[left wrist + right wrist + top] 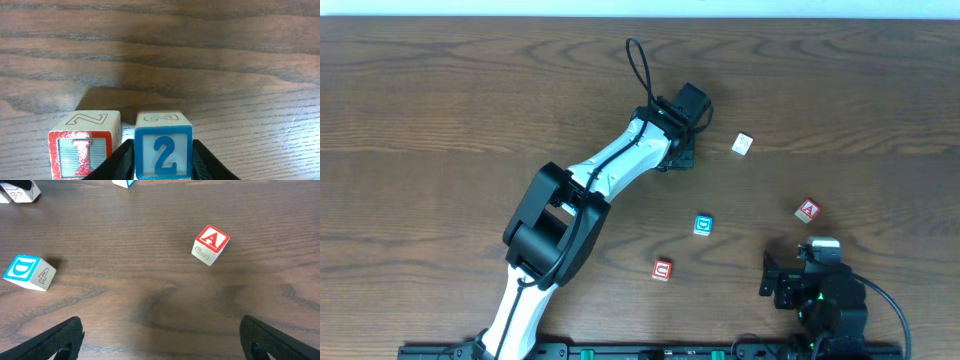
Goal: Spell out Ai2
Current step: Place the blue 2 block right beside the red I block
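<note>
Closest to the left wrist camera, the blue 2 block (163,152) sits on the wooden table (440,100) between the two dark fingers (116,164) of the left gripper (163,146), which are at its left and right sides, but the jaws are not yet clamped on it. Just beside it on the left, with only a thin gap, stands the red I block (84,152), upright, its front face level with the 2. The overhead view shows neither of these two blocks, since the left arm (620,160) reaches across the table and covers them. That view does show the loose blocks to the right: a white block (742,144) near the left arm's tip, the red A block (808,210) further toward the near edge, a blue D block (703,225) and a red block (662,269). The right wrist camera adds detail: the A block sits tilted on the wood with its red letter on the upper face, well apart from the D block, which carries a 4 on its side face. The right gripper (165,340) hangs above bare table with its fingers (55,342) spread wide at the frame's lower corners, holding and touching nothing.
</note>
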Controlling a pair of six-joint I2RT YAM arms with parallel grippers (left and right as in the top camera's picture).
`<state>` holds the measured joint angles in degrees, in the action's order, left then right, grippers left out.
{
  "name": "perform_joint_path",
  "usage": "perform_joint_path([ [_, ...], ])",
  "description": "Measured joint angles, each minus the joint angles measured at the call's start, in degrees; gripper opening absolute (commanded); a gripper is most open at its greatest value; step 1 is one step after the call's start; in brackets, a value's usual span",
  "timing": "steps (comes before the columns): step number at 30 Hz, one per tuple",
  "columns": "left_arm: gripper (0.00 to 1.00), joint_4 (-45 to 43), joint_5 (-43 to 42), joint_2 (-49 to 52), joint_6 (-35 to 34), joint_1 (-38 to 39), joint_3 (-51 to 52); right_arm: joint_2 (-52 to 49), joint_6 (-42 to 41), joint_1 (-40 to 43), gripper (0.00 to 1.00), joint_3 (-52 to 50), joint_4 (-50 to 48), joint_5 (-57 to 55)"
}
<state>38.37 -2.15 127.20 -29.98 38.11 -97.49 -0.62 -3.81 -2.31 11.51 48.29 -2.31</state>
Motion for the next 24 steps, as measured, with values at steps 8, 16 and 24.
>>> perform_joint_path([
  [8,0.34,-0.1,0.0,0.0,0.0,0.0,0.0,0.0,0.0,0.0,0.99,0.0,0.0,0.0],
  [16,0.39,-3.4,0.9,0.0,0.8,0.0,0.0,0.0,0.0,0.0,0.99,0.0,0.0,0.0],
  [24,0.44,-4.6,2.6,0.0,1.5,0.0,0.0,0.0,0.0,0.0,0.99,0.0,0.0,0.0],
])
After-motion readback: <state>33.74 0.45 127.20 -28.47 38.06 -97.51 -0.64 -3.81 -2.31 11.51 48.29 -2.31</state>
